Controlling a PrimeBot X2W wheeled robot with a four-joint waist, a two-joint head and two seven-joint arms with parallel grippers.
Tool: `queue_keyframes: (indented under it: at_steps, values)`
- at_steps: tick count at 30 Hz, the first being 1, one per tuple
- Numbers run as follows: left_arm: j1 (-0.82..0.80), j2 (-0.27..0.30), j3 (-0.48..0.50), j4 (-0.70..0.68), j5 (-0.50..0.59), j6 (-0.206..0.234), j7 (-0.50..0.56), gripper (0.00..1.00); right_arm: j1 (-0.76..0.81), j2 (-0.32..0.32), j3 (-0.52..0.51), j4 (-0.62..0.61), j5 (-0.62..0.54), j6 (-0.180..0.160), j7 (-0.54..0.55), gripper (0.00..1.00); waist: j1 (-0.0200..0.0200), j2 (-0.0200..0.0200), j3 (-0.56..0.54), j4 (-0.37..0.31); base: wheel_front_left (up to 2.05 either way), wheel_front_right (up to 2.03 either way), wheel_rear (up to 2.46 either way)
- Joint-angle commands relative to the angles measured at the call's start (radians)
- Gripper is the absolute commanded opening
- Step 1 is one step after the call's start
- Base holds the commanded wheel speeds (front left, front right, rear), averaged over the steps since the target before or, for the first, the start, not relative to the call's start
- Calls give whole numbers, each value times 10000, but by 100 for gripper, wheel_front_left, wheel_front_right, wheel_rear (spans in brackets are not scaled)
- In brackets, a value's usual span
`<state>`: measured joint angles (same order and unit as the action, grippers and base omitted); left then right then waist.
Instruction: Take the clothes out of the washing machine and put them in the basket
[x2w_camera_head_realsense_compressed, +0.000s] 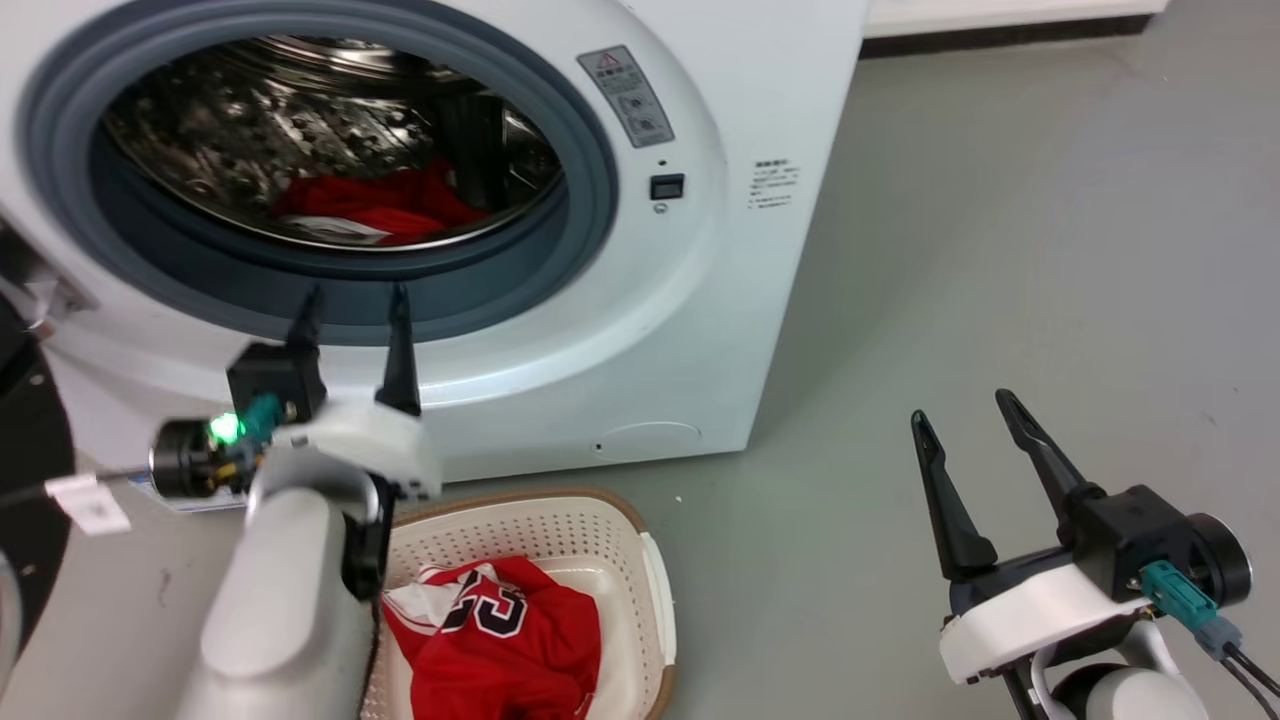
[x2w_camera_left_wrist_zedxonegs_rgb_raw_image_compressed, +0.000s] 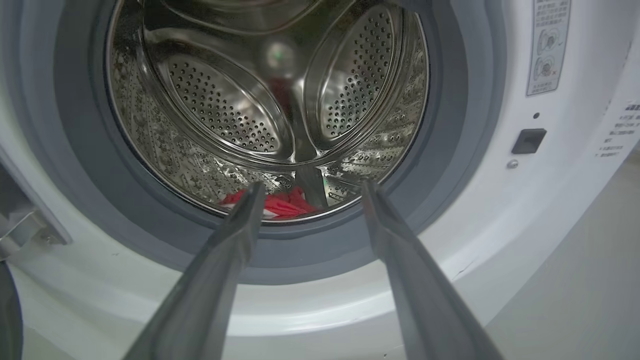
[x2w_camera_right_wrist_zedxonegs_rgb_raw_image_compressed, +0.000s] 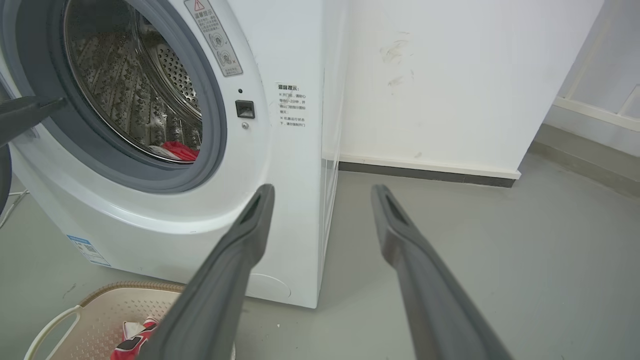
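The white washing machine (x2w_camera_head_realsense_compressed: 700, 250) stands open, its grey-rimmed porthole facing me. Red clothes (x2w_camera_head_realsense_compressed: 380, 205) lie at the bottom of the steel drum, also seen as red clothes (x2w_camera_left_wrist_zedxonegs_rgb_raw_image_compressed: 282, 204) and red clothes (x2w_camera_right_wrist_zedxonegs_rgb_raw_image_compressed: 181, 150). Another red jersey (x2w_camera_head_realsense_compressed: 500, 640) with numerals lies in the cream basket (x2w_camera_head_realsense_compressed: 610, 530) on the floor before the machine. My left gripper (x2w_camera_head_realsense_compressed: 355, 300) is open, empty, just in front of the porthole's lower rim. My right gripper (x2w_camera_head_realsense_compressed: 965, 415) is open and empty over the floor to the right of the washing machine.
Grey floor (x2w_camera_head_realsense_compressed: 1050, 250) spreads to the right of the machine. A white wall with a dark skirting (x2w_camera_right_wrist_zedxonegs_rgb_raw_image_compressed: 425, 172) runs behind. The basket (x2w_camera_right_wrist_zedxonegs_rgb_raw_image_compressed: 100, 310) sits close against the machine's front. Part of the dark door (x2w_camera_head_realsense_compressed: 20, 470) is at the left edge.
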<state>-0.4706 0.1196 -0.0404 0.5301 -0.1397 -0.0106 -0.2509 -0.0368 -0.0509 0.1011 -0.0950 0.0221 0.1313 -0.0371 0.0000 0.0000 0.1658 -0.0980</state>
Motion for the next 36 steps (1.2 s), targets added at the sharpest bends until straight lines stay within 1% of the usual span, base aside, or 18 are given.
queue_keyframes:
  at_steps: [1, 5, 11, 22, 28, 34, 36]
  values:
    - [-354, 111, -35, 245, 54, -72, 54, 100, -104, 14, 23, 19, 69, -10, -90, 100, 0, 0, 172, -175, 0, 0, 0]
    - [-1223, 582, 4, 1016, 112, -209, 201, 100, -328, 16, 212, 100, 214, -10, -218, 100, 0, 0, 541, -546, 0, 0, 0]
    - [-2512, 1260, 87, 2109, 137, -251, 595, 100, -672, 14, 487, 244, 409, -10, -525, 100, 0, 0, 1290, -1098, 0, 0, 0]
    - [-5112, 2782, -46, 3949, 455, -427, 1849, 100, -1523, 17, 1197, 732, 863, -10, -1122, 100, 0, 0, 2805, -1940, 0, 0, 0]
    - [-6433, 3625, -384, 4585, 786, -647, 2809, 100, -2065, 19, 1741, 1035, 1096, -10, -1418, 100, 0, 0, 3655, -2436, 0, 0, 0]
    - [-7386, 4219, -727, 4951, 987, -864, 3643, 100, -2376, 22, 2187, 1354, 1389, -10, -1659, 100, 0, 0, 4227, -2832, 0, 0, 0]
    - [-7778, 4520, -859, 5003, 1077, -937, 3947, 100, -2440, 19, 2316, 1469, 1461, -10, -1694, 100, 0, 0, 4427, -2957, 0, 0, 0]
